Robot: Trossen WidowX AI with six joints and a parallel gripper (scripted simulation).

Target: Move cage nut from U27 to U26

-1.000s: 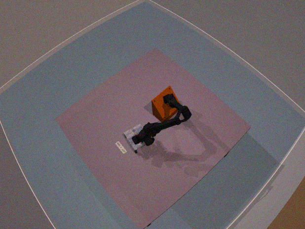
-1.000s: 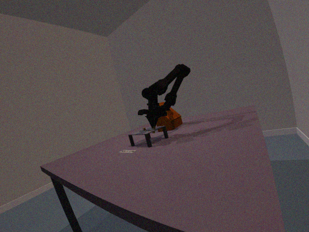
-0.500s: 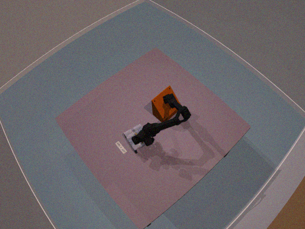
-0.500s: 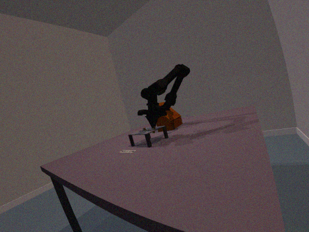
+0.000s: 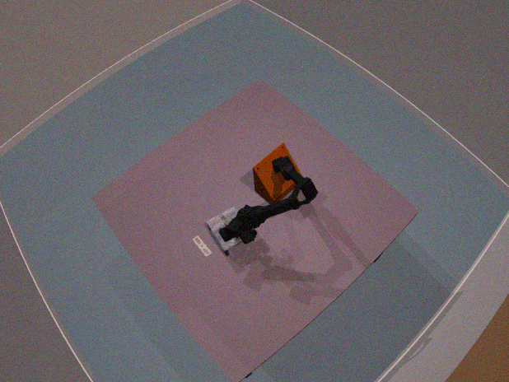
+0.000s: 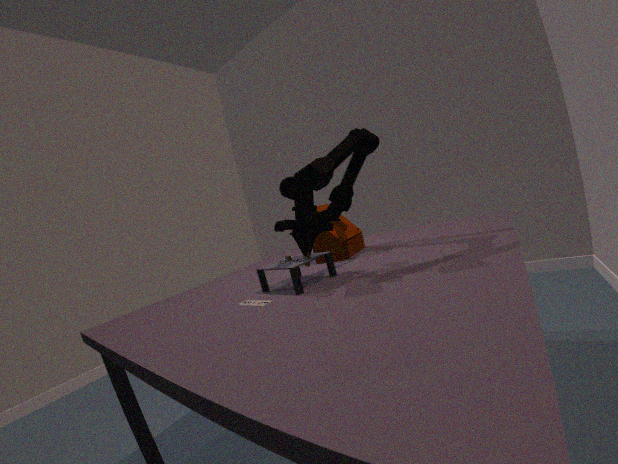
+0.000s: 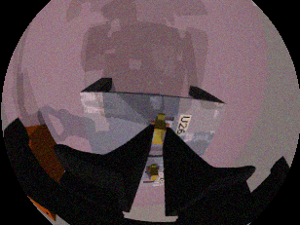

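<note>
Leftmost, paper strip (image 5: 202,245) (image 6: 255,303): lies flat on the pink table top (image 5: 177,206) (image 6: 350,350) (image 7: 234,57), left of and below center in the exterior view, near the raised plate, apart from it.
Rail plate (image 5: 228,245) (image 6: 280,266) (image 7: 117,111): stands level on short black legs (image 5: 226,253) (image 6: 297,280) (image 7: 99,86), just below center of the exterior frame; spans the middle of the wrist frame.
Other nut (image 5: 226,224) (image 6: 288,258) (image 7: 154,170): sits at the plate, left of the fingertips in the exterior view; shows low in the wrist frame, through the gap between the fingers.
Gripper (image 5: 228,231) (image 6: 307,254) (image 7: 158,130): points down at the plate, narrowly closed, clenched on the yellow cage nut.
Cage nut (image 6: 307,262) (image 7: 160,122): rests between the fingertips at the plate, near the center of the wrist frame; too small and dark to tell whether square or clipped, wings not readable.
U26 tag (image 7: 184,124): lies on the plate, just right of the held nut in the wrist view.
Orange base (image 5: 263,173) (image 6: 352,241) (image 7: 44,145): stands behind the plate, right of it in the exterior view.
Black arm (image 5: 284,203) (image 6: 345,147): rises from the base, bends at upper right of the plate, reaches back down left.
</note>
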